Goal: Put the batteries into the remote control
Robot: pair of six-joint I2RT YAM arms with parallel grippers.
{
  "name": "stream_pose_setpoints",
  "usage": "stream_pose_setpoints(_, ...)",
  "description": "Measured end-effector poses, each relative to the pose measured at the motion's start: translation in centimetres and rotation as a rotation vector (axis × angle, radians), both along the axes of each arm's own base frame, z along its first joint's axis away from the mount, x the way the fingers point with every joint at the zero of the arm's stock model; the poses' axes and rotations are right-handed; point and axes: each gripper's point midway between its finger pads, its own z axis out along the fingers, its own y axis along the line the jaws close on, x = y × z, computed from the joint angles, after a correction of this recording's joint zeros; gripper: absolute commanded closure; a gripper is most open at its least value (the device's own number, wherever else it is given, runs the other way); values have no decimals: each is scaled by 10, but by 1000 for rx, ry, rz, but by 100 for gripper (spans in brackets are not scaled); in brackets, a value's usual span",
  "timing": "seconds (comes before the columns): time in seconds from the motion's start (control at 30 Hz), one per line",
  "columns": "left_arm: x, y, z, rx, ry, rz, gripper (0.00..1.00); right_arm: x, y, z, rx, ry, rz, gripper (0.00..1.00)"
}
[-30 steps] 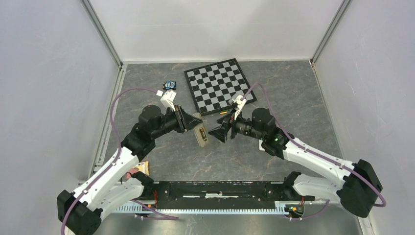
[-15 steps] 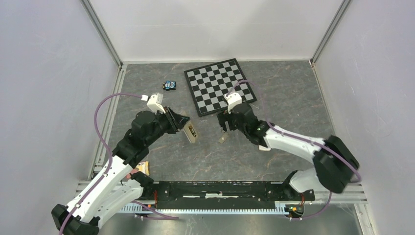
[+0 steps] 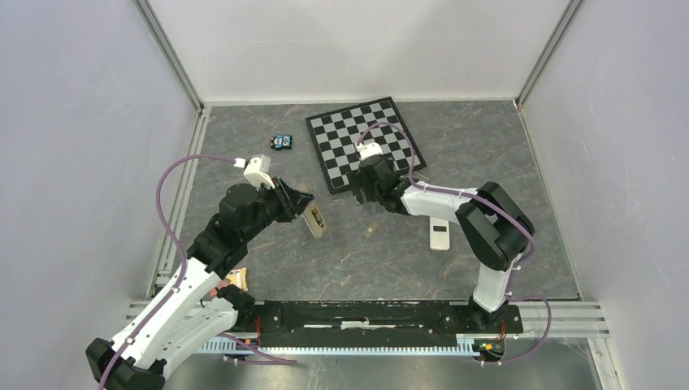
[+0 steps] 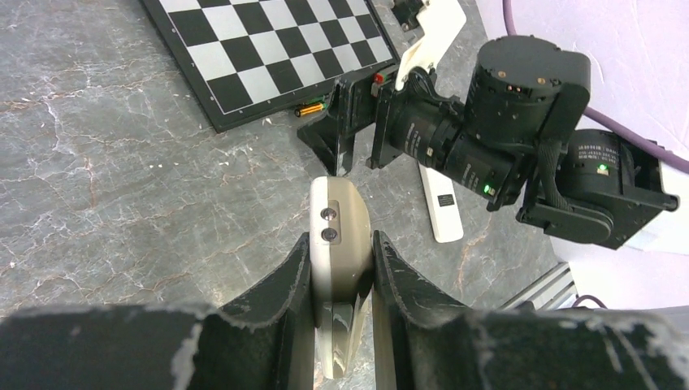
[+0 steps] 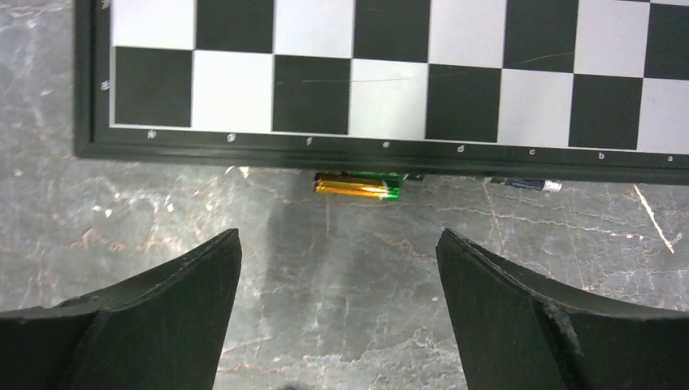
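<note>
My left gripper [image 3: 305, 213] [image 4: 341, 253] is shut on the remote control [image 3: 315, 220] [image 4: 340, 231], holding it by its long sides above the table with its tan back showing. My right gripper [image 3: 359, 193] [image 5: 339, 236] [image 4: 351, 140] stands wide open and empty, low over the table at the chessboard's near edge. Just ahead of its jaws a gold and green battery [image 5: 357, 188] [image 4: 311, 109] lies against the board's rim. A second thin dark cylinder [image 5: 524, 184] lies along the same rim to the right, half under it.
The chessboard [image 3: 361, 142] [image 5: 390, 73] lies at the back centre. A white slab [image 3: 439, 234] [image 4: 443, 207] rests in the crook of the right arm. A small tan piece [image 3: 371, 231] lies on the near side of the right gripper. A small blue object [image 3: 282, 141] sits at the back left.
My right arm swung away from the remote to the chessboard's near edge and opened its jaws wider. A small tan piece now lies on the table. The left gripper drew the remote slightly left.
</note>
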Motion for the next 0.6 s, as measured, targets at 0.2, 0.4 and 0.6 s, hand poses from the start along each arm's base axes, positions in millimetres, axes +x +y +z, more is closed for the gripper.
stream_pose_setpoints(0.2, 2, -1, -5, 8, 14, 2, 98, 13, -6, -17, -4, 44, -36, 14)
stream_pose_setpoints(0.4, 4, -2, -8, 14, 24, 1, 98, 13, -4, -30, -7, 78, -47, 24)
stream_pose_setpoints(0.6, 4, -2, -8, 14, 25, 2, 98, 17, -1, -33, 16, 78, -66, 33)
